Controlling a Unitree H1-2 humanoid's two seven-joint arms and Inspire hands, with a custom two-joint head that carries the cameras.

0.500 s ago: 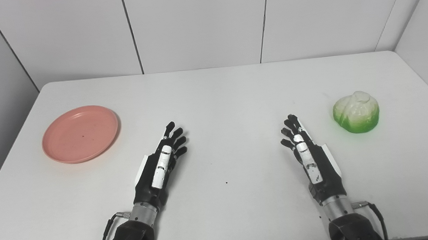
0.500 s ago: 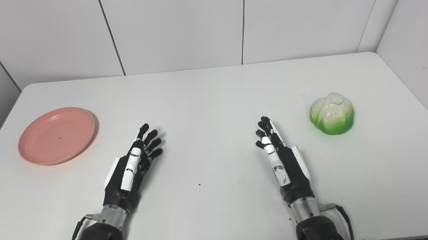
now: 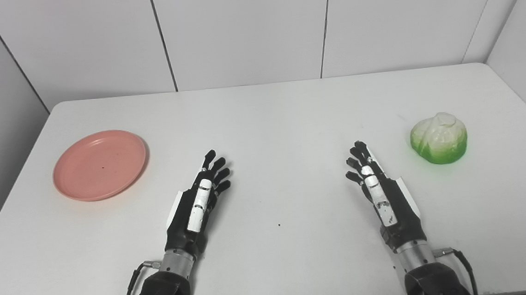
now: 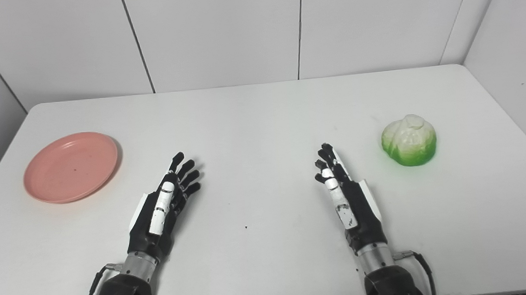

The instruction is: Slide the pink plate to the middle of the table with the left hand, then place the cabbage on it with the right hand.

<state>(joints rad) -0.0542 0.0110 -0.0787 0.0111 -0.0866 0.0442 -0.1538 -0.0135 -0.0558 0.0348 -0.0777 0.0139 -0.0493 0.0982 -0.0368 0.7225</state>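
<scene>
A pink plate (image 3: 99, 164) lies flat on the white table (image 3: 270, 114) at the left side. A green and white cabbage (image 3: 439, 138) sits at the right side. My left hand (image 3: 197, 202) rests over the table near the front, right of the plate and apart from it, open with fingers stretched forward. My right hand (image 3: 377, 190) rests near the front, left of the cabbage and apart from it, also open and empty. Both also show in the right eye view: plate (image 4: 71, 167), cabbage (image 4: 409, 140).
White wall panels stand behind the table's far edge. A grey wall runs close along the left side and another along the right. A small dark speck (image 3: 278, 224) marks the table between my hands.
The whole picture has shifted a few pixels, so the camera moved slightly. Neither hand, the plate, nor the cabbage has visibly moved.
</scene>
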